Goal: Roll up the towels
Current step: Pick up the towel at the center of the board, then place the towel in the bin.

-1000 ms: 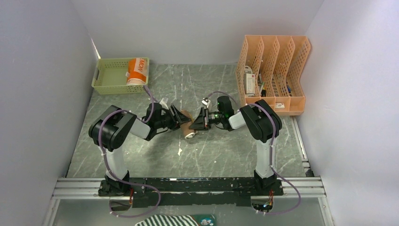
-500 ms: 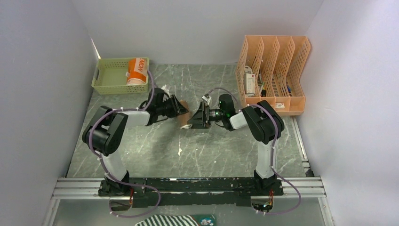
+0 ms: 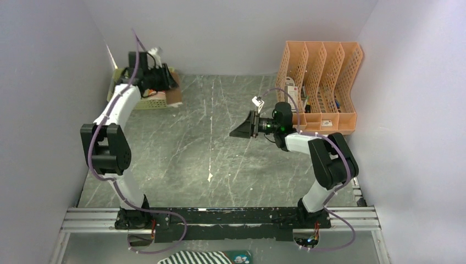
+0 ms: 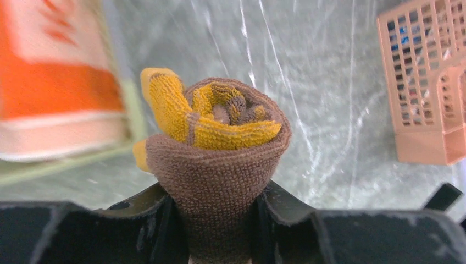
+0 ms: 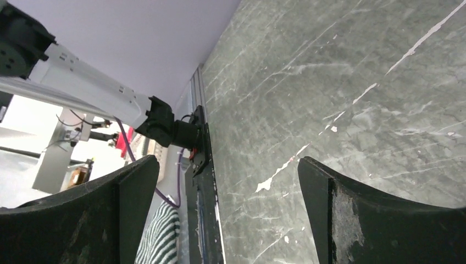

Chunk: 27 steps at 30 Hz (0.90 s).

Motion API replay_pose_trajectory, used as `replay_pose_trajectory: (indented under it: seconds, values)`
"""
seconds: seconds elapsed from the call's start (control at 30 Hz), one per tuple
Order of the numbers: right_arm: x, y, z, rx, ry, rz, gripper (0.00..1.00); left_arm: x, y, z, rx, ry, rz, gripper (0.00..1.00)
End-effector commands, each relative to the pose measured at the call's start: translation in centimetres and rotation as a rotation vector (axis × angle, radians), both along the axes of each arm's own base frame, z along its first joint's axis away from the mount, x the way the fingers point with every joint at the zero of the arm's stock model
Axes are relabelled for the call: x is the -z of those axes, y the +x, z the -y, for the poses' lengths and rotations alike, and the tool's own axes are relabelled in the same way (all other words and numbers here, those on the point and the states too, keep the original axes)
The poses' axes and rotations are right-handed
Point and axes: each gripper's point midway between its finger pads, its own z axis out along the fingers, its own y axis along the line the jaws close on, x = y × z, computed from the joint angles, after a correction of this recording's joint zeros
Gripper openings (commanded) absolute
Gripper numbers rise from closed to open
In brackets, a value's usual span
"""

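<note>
A rolled yellow towel with a brown outer layer stands between the black fingers of my left gripper, which is shut on it. In the top view that gripper hovers at the right end of the green basket at the back left, and the roll's brown end shows just below it. A rolled orange towel with a cream border lies in the basket, close to the left of the held roll. My right gripper hangs wide open over mid-table, with nothing between its fingers.
A peach file organizer stands at the back right and also shows in the left wrist view. A black-and-white striped cloth lies below the front rail, with the arm bases along that rail. White walls close in on three sides.
My left arm carried the yellow-brown roll from mid-table up to the basket at the back left. My right gripper let go, opened wide and rose over mid-table.
</note>
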Motion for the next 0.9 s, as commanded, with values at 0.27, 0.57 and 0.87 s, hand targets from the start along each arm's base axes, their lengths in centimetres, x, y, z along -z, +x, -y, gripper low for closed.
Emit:
replay_pose_trajectory:
  seconds: [0.27, 0.57, 0.87]
  values:
    - [2.0, -2.9, 0.7, -0.017, -0.129, 0.053, 1.0, 0.1, 6.7, -14.4, 0.127, 0.109, -0.008, 0.47]
    - [2.3, -2.9, 0.0, -0.045, -0.164, 0.074, 1.0, 3.9, 10.7, -20.5, 0.029, 0.135, 0.051, 0.55]
    - [3.3, -3.3, 0.3, -0.049, -0.203, 0.066, 1.0, 5.5, 13.4, -20.2, 0.024, 0.071, 0.124, 0.61]
